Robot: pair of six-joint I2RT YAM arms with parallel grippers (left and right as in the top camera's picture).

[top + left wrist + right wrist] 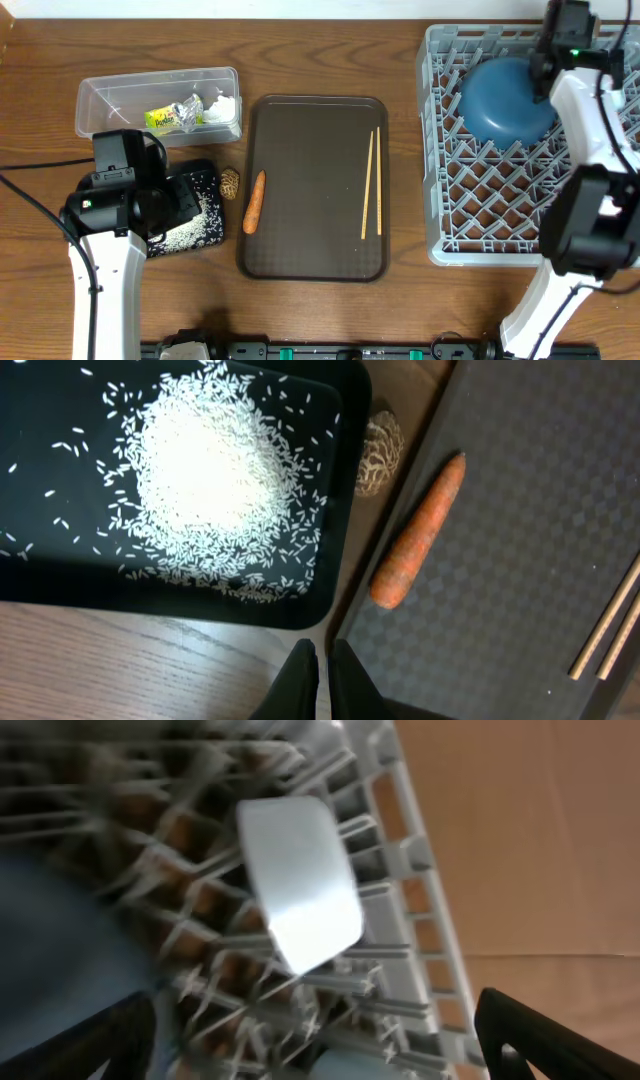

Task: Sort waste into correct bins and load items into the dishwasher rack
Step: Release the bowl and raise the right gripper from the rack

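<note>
Loose white rice lies heaped on the black tray. The brown nut-like piece sits on the table between that tray and the brown tray. The orange carrot stick and the chopsticks lie on the brown tray. The clear tub holds the foil wrapper and the white tissue. My left gripper is shut and empty, above the black tray's corner. The dark blue bowl lies upside down in the grey rack. My right gripper is open above the rack, over a white dish; the view is blurred.
The left arm covers part of the black tray. The right arm reaches along the rack's right side. Bare wooden table shows in front of the brown tray.
</note>
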